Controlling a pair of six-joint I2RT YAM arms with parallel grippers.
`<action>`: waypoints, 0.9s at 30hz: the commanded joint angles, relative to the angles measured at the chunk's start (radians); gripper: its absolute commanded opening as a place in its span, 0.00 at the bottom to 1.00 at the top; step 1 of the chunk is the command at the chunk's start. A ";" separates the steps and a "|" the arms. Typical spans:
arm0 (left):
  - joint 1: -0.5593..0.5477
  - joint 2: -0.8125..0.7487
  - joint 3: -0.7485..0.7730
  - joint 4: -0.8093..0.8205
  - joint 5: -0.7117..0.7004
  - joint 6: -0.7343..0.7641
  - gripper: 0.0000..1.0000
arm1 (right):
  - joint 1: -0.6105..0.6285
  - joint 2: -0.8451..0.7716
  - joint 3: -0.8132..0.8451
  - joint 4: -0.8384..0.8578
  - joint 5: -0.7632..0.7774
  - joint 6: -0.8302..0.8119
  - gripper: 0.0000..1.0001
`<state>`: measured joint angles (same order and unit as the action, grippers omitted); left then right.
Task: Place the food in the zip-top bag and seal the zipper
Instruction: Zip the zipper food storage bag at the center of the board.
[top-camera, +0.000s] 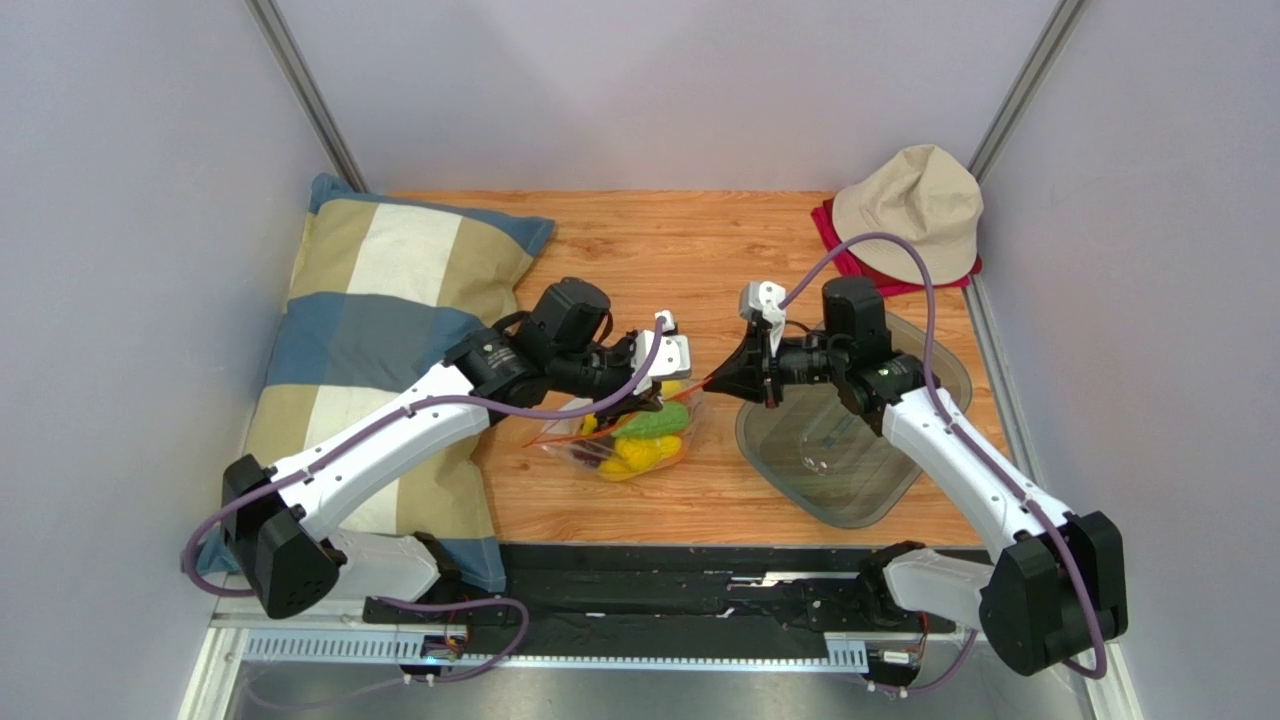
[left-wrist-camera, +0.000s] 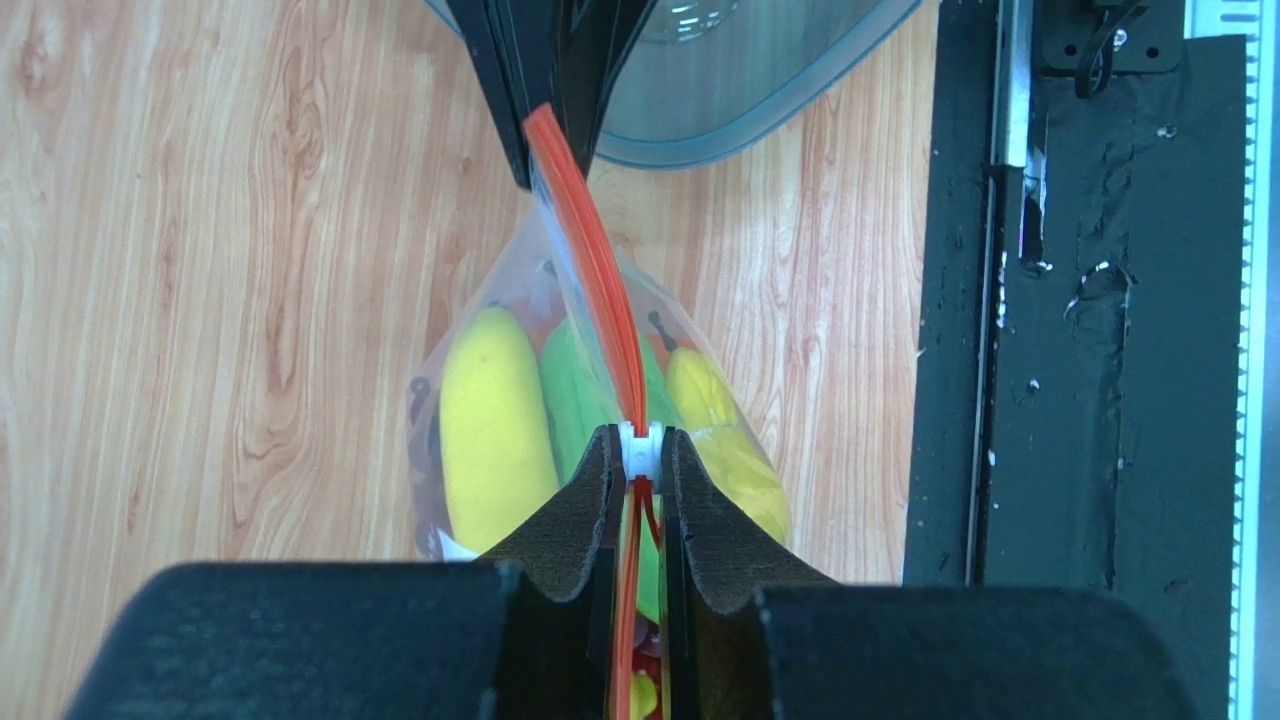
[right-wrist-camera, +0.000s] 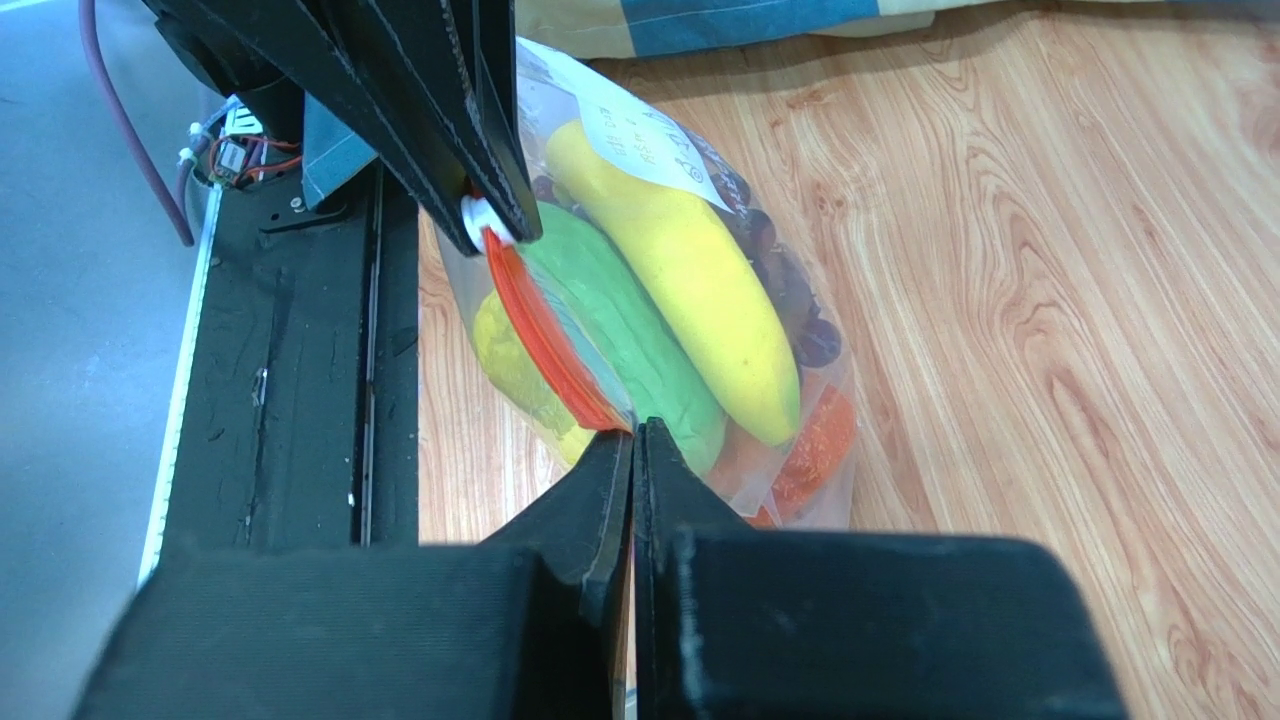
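The zip-top bag (top-camera: 639, 446) hangs just above the wooden table between my two grippers, with the food inside: a yellow banana (right-wrist-camera: 691, 278), a green piece (right-wrist-camera: 624, 338), dark grapes (right-wrist-camera: 789, 300), an orange piece (right-wrist-camera: 812, 443) and another yellow fruit (left-wrist-camera: 721, 435). The orange-red zipper (left-wrist-camera: 594, 255) is stretched taut between the grippers. My left gripper (left-wrist-camera: 642, 443) is shut on the zipper's small white slider (right-wrist-camera: 489, 225). My right gripper (right-wrist-camera: 633, 438) is shut on the other end of the zipper strip. The bag's white label (right-wrist-camera: 631, 135) is on the pillow side.
A grey translucent tray (top-camera: 842, 450) lies under the right arm. A checked pillow (top-camera: 383, 330) fills the left side. A beige hat (top-camera: 909, 203) on a red cloth (top-camera: 842, 240) sits at the back right. A black rail (top-camera: 676, 593) runs along the near edge.
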<state>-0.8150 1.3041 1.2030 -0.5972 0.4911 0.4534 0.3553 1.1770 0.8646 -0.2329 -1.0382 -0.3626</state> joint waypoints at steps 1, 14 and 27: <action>0.019 -0.043 -0.006 -0.116 -0.019 -0.018 0.06 | -0.055 -0.057 0.002 0.004 0.056 -0.032 0.00; 0.109 -0.221 -0.128 -0.246 -0.108 0.056 0.06 | -0.144 -0.045 -0.006 -0.025 0.119 0.001 0.00; 0.108 -0.138 0.015 -0.053 0.027 -0.065 0.04 | 0.002 -0.031 0.211 -0.235 -0.062 -0.093 0.93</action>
<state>-0.7097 1.1587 1.1507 -0.7780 0.4435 0.4320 0.3103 1.1809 1.0145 -0.4389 -1.0515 -0.4358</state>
